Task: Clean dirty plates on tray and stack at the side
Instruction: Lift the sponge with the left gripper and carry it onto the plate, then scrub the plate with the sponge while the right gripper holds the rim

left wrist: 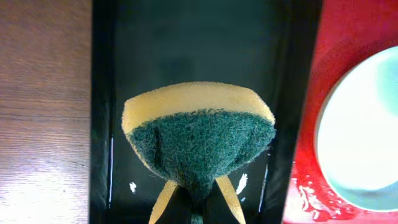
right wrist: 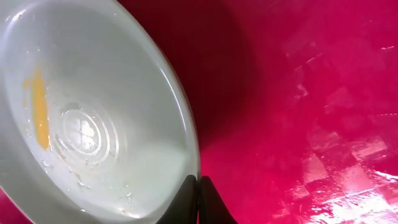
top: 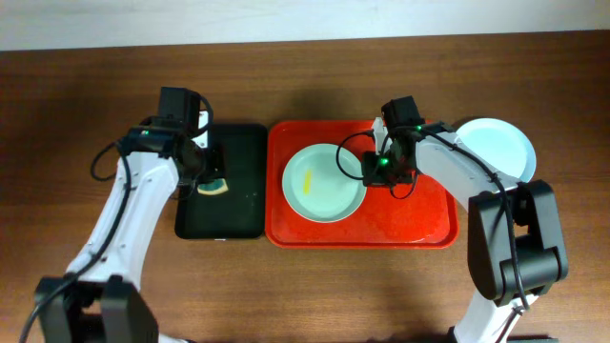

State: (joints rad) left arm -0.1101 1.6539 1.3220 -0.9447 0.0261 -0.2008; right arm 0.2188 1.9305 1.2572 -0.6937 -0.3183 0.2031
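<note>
1. Red tray (top: 419, 229) lies mid-surface (top: 95, 76), long axis left–right. Black tray (top: 243, 210) sits just beside its left edge.
2. Mint plate (top: 329, 195) lies flat in the red tray's left half. It is round, so no long axis. Yellow smear (top: 307, 179) on it runs near–far, slightly tilted.
3. Right claw (right wrist: 199, 196) is clamped on that plate's right rim.
4. Left claw (left wrist: 196, 198) is clamped on the sponge (left wrist: 199, 140), green face showing, over the black tray.
5. Second pale plate (top: 500, 143) rests on the surface off the red tray's far right corner.
</note>
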